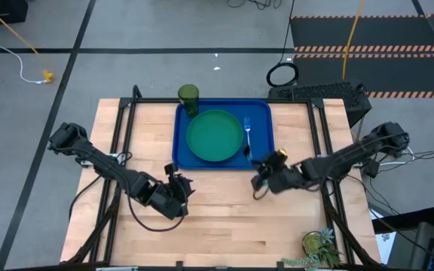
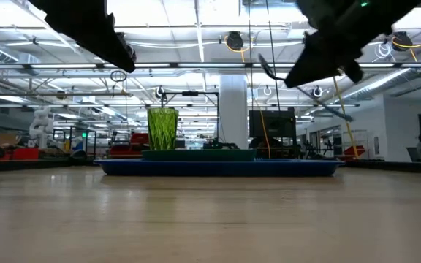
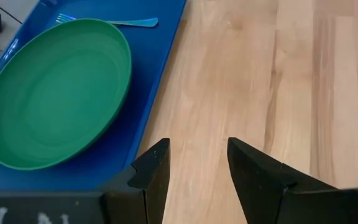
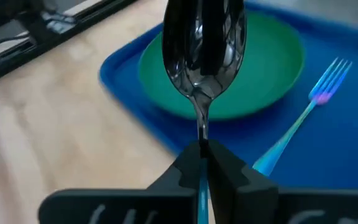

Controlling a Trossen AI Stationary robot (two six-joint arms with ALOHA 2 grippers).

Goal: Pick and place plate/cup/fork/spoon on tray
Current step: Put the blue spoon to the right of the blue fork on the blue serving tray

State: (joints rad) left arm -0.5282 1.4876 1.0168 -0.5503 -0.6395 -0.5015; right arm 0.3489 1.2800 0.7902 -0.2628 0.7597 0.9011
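The blue tray (image 1: 261, 113) lies at the table's far middle. The green plate (image 1: 215, 136) lies on it, and the fork (image 1: 247, 134) lies on the tray to the plate's right. The green cup (image 1: 188, 97) stands at the tray's far left corner. My right gripper (image 1: 258, 179) is shut on the spoon (image 4: 204, 50), above the table just near the tray's near right corner. My left gripper (image 1: 179, 188) is open and empty above the table, near the tray's near left corner; it also shows in the left wrist view (image 3: 194, 165). My right gripper pinches the spoon's thin neck (image 4: 201, 134) between its two fingers, just behind the bowl. The blue handle (image 4: 201, 190) runs back between the fingers, along them. The bowl sticks out past the fingertips toward the tray. The spoon is lifted clear of the table.
A potted plant (image 1: 319, 245) stands at the table's near right corner. A keyboard (image 1: 319, 92) lies beyond the far right edge. Bare wood (image 1: 224, 226) spreads between the arms and the near edge.
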